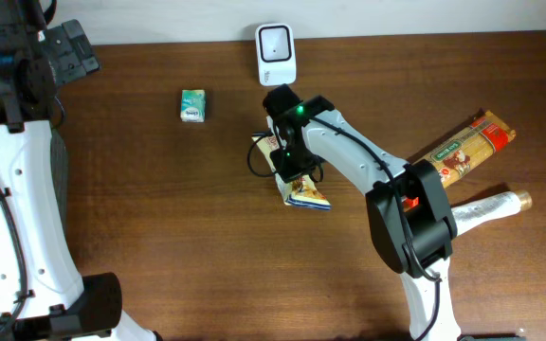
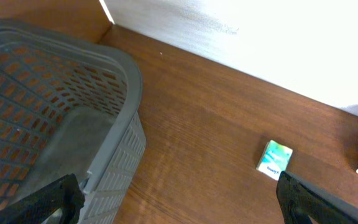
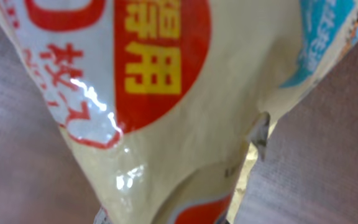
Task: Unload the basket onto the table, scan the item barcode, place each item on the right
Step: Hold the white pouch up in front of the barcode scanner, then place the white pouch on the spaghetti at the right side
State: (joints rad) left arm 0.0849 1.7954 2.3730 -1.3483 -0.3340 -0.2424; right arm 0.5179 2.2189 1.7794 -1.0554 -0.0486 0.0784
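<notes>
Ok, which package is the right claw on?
The cream-and-red pouch, gripped by the right claw; the green box, pasta bag and white roll lie apart, untouched.

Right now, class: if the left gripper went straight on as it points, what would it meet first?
The left gripper would most likely meet bare wooden table, between the grey basket and the small green packet; depth is unclear.

The white-and-black right arm (image 1: 358, 156) is reaching forward from its base, its black two-finger right gripper (image 1: 292, 161) pointing downward and clamping tight on a cream-and-red plastic packet (image 1: 306, 194). The white left arm (image 1: 12, 208) is holding its left gripper (image 2: 180, 202) with jaws spread wide.
</notes>
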